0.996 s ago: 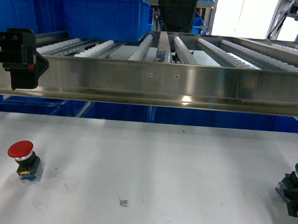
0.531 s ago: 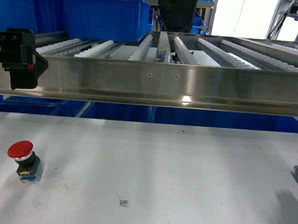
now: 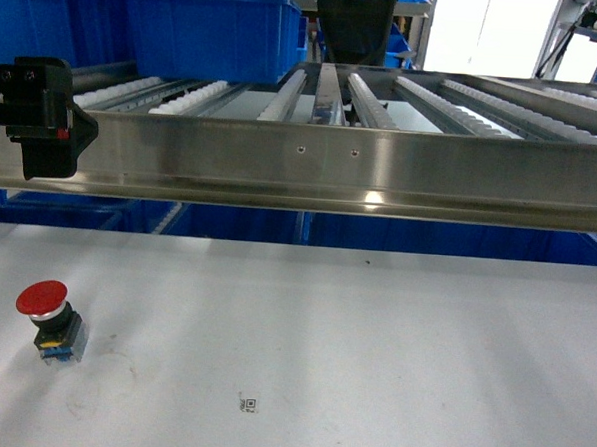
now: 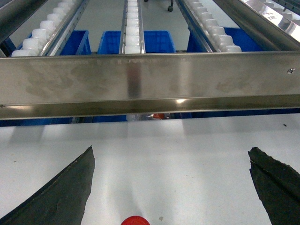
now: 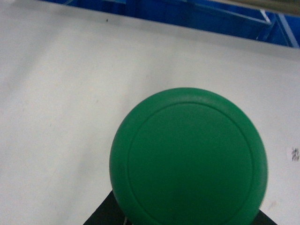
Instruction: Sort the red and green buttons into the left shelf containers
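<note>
A: How is the step in hand best done?

B: The green round-capped push-button (image 5: pixel 188 157) appears carried by the right gripper; its jaws are not seen, so the grip is only judged. It should be kept level, raised above the steel roller-rack rail (image 3: pixel 311 169), then swung toward the deep blue plastic bins (image 3: pixel 204 28) at upper left.

A: And the other arm?

B: The left gripper (image 4: pixel 171 187) is spread wide and empty above the white tabletop (image 3: pixel 353 327), with the red mushroom-capped push-button (image 3: pixel 47 320) just beneath it.

A: What is shown differently between views?

B: Green is shown only in the right wrist view; from the head view it is absent. The bins are seen from the head and the left wrist.
</note>
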You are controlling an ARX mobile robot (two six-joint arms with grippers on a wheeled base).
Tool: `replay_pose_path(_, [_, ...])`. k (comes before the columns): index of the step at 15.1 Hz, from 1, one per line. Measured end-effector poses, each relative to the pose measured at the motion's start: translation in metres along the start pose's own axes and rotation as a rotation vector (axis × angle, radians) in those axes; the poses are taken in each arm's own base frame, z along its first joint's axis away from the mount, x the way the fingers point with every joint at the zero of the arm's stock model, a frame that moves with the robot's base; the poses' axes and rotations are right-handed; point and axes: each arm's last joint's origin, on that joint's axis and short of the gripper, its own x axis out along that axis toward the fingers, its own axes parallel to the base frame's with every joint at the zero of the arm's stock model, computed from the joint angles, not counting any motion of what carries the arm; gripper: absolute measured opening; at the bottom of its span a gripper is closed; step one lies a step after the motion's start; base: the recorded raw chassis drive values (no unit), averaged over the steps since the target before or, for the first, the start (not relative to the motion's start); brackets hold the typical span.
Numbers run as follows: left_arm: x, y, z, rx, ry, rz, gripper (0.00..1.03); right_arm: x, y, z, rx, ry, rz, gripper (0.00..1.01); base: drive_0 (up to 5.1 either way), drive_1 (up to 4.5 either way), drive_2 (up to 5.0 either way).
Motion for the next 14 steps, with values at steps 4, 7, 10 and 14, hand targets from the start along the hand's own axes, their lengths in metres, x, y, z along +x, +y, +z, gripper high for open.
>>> replay_pose_path(4, [0.0, 0.0, 0.0, 0.0, 0.0, 0.0, 0.98, -0.028, 0.009, -0.009, -0.024, -0.076, -0.011, 0.27, 0.0, 0.0, 0.0])
replay_pose_path(7, [0.0, 0.0, 0.0, 0.0, -0.001, 0.019, 0.98, -0.027, 0.009, -0.012, -0.018, -0.047, -0.006, 0.27, 0.0, 0.0, 0.0])
replay_pose_path(10, [0.001, -0.004, -0.009, 0.001, 0.074, 0.044, 0.98, -0.027, 0.009, -0.012, -0.019, -0.051, -0.007, 0.27, 0.0, 0.0, 0.0])
replay_pose_path(14, [0.018, -0.009, -0.036, 0.012, 0.212, 0.095, 0.98, -0.027, 0.009, -0.012, -0.019, -0.05, -0.007, 0.27, 0.0, 0.0, 0.0])
